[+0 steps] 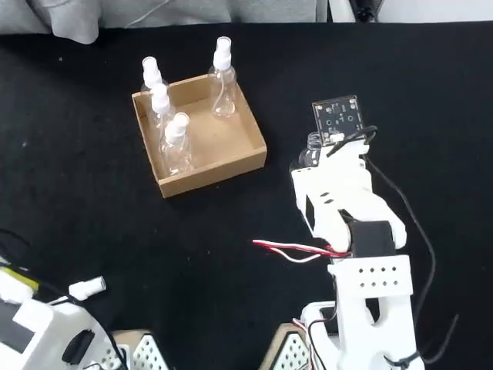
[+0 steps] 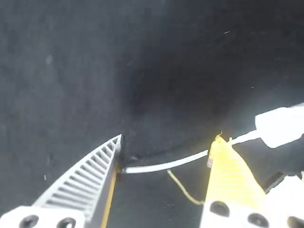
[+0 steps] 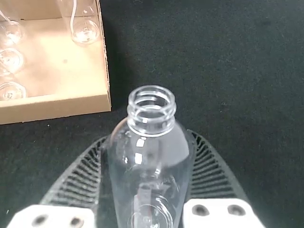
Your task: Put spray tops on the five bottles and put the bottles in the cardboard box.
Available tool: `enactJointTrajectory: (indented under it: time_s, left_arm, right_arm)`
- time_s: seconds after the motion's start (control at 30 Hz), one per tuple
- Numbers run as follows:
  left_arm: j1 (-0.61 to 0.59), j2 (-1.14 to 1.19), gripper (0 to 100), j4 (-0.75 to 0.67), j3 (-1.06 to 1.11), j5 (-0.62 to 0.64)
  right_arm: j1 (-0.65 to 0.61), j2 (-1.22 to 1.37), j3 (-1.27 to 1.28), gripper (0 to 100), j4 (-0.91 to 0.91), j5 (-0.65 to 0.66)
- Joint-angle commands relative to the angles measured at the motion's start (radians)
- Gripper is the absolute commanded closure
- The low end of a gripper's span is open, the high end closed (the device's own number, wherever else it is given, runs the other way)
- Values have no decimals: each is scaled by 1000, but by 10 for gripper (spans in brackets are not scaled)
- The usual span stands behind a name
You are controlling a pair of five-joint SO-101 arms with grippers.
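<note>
Snugly, clear bottle [image 3: 151, 156] in right tool [image 3: 147, 137].

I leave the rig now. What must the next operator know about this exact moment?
Left gripper: open, with the loose spray top lying beside it.
Right gripper: shut on the fifth bottle, which has no top, near the box.
Done: four capped bottles stand in the cardboard box.
Left: fit the spray top on the fifth bottle, then put it in the box.
</note>
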Motion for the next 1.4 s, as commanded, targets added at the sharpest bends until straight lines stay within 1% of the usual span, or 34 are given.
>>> enactJointTrajectory:
  time_s: [0.0,0.07,0.23,0.3,0.37,0.53,0.77,0.87,0.97,1.1,1.17,1.23,1.37]
  left_arm:
    - [87,-18,725,15,-44,-83]
    - [119,-18,725,63,-53,-164]
    - [171,-18,727,232,-54,-428]
    - [189,-18,728,267,-54,-482]
    - [209,-18,728,278,-54,-509]
    - [271,-18,728,278,-44,-539]
    - [355,-8,729,269,-24,-535]
    - [383,-17,729,212,45,-537]
    - [398,-17,729,109,119,-531]
    - [390,-17,730,-41,209,-531]
    - [387,-17,730,-91,242,-531]
    - [386,-17,735,-112,259,-529]
    - [389,-17,825,-109,260,-529]
  right_arm:
    - [15,-28,-5,900,-21,3]
    - [15,-27,-5,900,-21,3]
    - [15,-27,-5,900,-23,3]
    - [15,-27,-5,900,-23,3]
    - [15,-27,-5,900,-23,3]
    - [15,-27,-5,900,-23,3]
    - [15,-27,-5,900,-23,3]
    - [15,-28,-5,900,-23,3]
    - [15,-28,-5,900,-23,3]
    - [15,-28,-5,900,-23,3]
    - [15,-28,-5,900,-23,3]
    - [15,-27,-5,900,-25,3]
    - [15,-25,-5,900,-26,3]
